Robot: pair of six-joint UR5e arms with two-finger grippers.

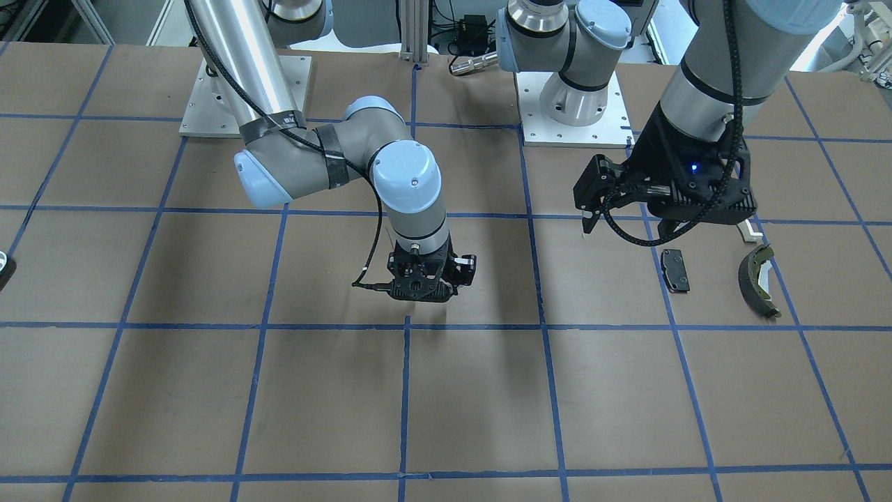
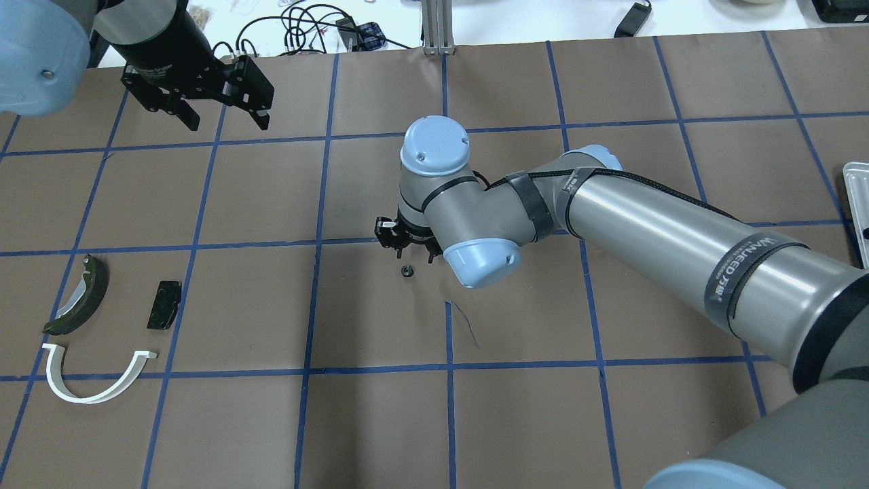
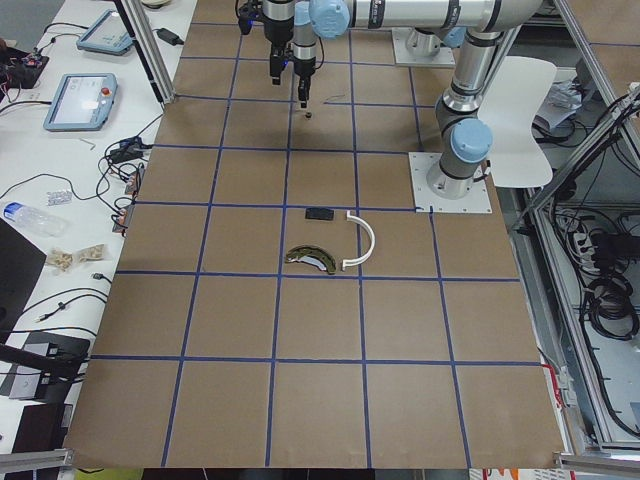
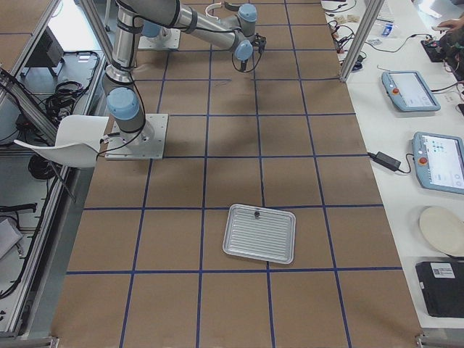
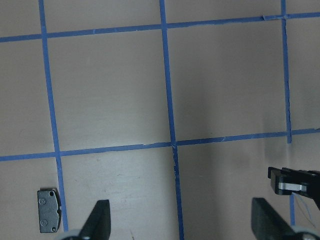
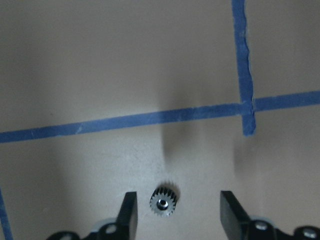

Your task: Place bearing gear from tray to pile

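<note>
The bearing gear [image 6: 163, 204], small, toothed and metal, lies flat on the brown table, also seen in the overhead view [image 2: 407, 272]. My right gripper [image 6: 180, 214] is open just above it, with the gear between the fingers and touching neither. It also shows in the overhead view [image 2: 414, 258]. The pile lies at the robot's left: a black pad [image 2: 164, 305], an olive brake shoe [image 2: 81, 295] and a white arc [image 2: 95, 380]. My left gripper [image 2: 226, 122] is open and empty, raised beyond the pile. The pad [image 5: 49, 210] shows in its wrist view.
The ribbed metal tray [image 4: 259, 233] sits far off at the robot's right, with one small dark part [image 4: 255, 214] on it. Its edge shows in the overhead view [image 2: 857, 204]. Blue tape lines grid the brown table.
</note>
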